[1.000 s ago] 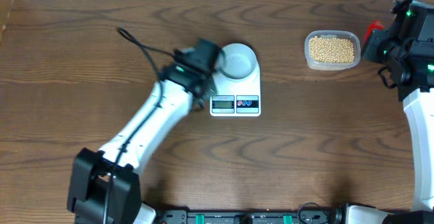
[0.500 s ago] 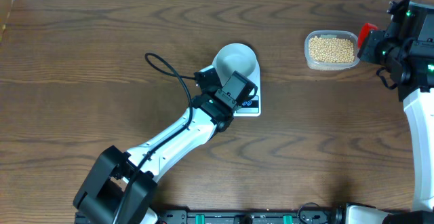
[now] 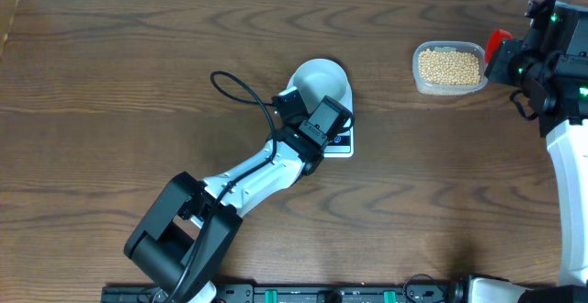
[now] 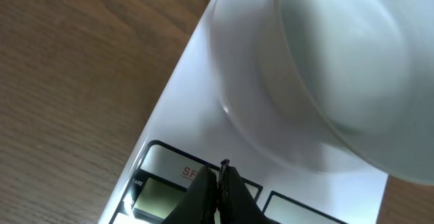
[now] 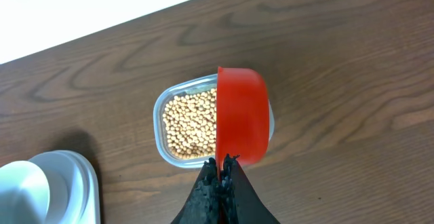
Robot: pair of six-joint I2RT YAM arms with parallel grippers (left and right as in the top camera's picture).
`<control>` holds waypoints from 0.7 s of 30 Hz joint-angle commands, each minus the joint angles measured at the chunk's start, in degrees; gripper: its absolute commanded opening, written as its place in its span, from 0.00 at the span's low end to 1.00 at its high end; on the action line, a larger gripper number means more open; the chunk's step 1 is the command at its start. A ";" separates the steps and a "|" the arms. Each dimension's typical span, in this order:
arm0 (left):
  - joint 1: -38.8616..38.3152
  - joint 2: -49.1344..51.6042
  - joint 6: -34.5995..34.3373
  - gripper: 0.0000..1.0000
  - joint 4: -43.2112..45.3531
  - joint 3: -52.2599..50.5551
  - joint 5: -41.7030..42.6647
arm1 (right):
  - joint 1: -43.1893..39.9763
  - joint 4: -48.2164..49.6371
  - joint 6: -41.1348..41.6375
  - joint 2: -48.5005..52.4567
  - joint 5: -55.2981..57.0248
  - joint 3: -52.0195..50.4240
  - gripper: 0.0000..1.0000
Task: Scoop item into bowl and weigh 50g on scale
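Presently listed: the bowl is seated on the far part of the scale, at mid-table, with the left gripper pressed shut and its tips held over the scale's near control panel. The beans are kept in a clear tub at the far right. Above it, a red scoop is clamped in the right gripper.

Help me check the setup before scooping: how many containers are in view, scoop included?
3. The bowl sits on the scale; the clear tub of beans stands far right; the red scoop is in the right gripper, beside that tub.
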 commanded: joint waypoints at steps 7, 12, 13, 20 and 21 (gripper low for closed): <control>-0.68 1.29 0.46 0.07 -0.85 -0.24 2.60 | -0.17 -0.09 -0.63 0.15 -0.33 1.03 0.01; -2.05 1.38 0.04 0.07 -0.68 -0.24 2.60 | -0.17 -0.28 -0.63 0.15 -0.33 1.03 0.01; -2.40 1.38 -0.11 0.07 -0.63 -0.24 2.60 | -0.17 -0.28 -0.63 0.15 -0.33 1.03 0.01; -3.91 2.03 -2.54 0.07 -0.17 -0.24 2.19 | -0.17 -0.37 -0.66 0.15 -0.33 1.03 0.01; -3.91 2.47 -3.41 0.07 -0.17 -0.24 2.21 | -0.17 -0.37 -0.63 0.15 -0.33 1.03 0.01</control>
